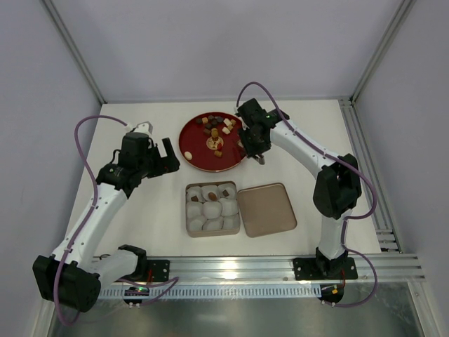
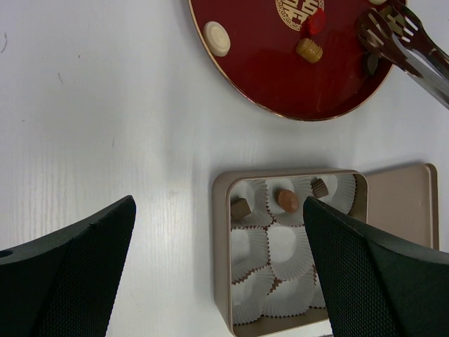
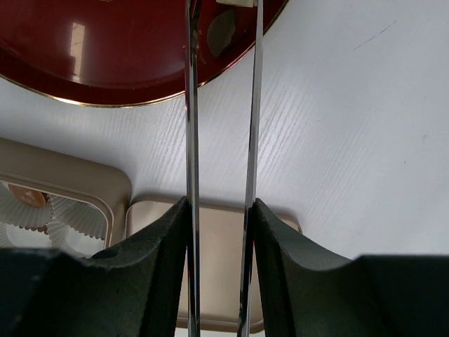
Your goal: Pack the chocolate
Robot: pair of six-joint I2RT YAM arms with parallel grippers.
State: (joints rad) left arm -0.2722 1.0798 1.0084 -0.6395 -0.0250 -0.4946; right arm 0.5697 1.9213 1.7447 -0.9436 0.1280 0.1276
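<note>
Chocolate pieces point(image 1: 214, 130), bite-size and in dark brown, tan, cream-white and reddish shades, are scattered over a round red plate with a gold rim point(image 2: 259, 70), which is set at the far middle of the white counter point(image 1: 154, 217). Three more pieces are seated in the far row of a tan rectangular tin box point(image 2: 222, 253) lined with crinkled white paper cups point(image 2: 291, 256). A dark brown square one point(image 2: 240, 208) is at the left, a reddish-brown oval one point(image 2: 287, 199) in the middle and a brown one point(image 2: 320, 187) at the right. The box is placed just on the near side of the plate, and its flat tan lid point(image 1: 266, 209) is laid just beside it on the right.

The left fingers point(image 2: 91, 260) are spread fully apart with nothing held between them, and are poised above the counter to the left of the plate and box. The right fingers point(image 3: 161, 260) are partly closed on thin metal tongs point(image 2: 403, 45), whose two arms are pinched between them. The tongs' tips are extended over the near right part of the plate, just beside a dark piece point(image 2: 370, 64). Whether that piece is touched cannot be told.
</note>
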